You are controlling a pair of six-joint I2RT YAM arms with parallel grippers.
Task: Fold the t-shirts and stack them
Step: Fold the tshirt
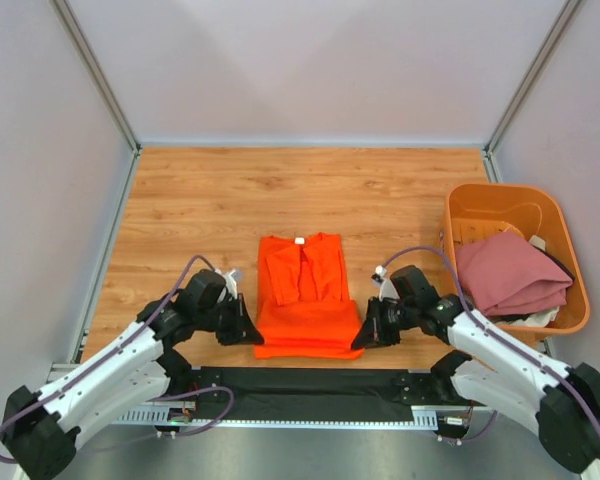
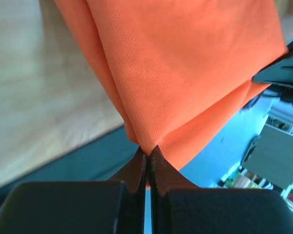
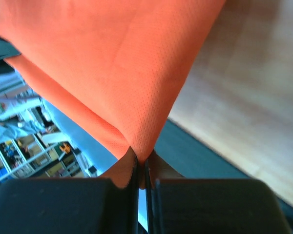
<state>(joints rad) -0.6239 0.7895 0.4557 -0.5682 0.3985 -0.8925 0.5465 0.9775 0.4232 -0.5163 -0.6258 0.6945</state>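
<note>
The orange t-shirt (image 1: pixel 302 300) lies only partly on the table (image 1: pixel 280 190) near its front edge, between the two arms, with its sleeves turned in. The left gripper (image 1: pixel 252 333) is pressed together on the near left hem corner and the right gripper (image 1: pixel 361 338) on the near right one, each pinching thin mesh cloth. The cloth looks light, limp and a little slick, so it will likely sag between the holds. The corners suit a fold. A pink t-shirt (image 1: pixel 505 275) sits in the tub (image 1: pixel 480 205).

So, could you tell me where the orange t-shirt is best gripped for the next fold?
At its two near hem corners, one from each outer side: the orange t-shirt lies only partly on the table, collar away, and those corners taper to thin points.
</note>
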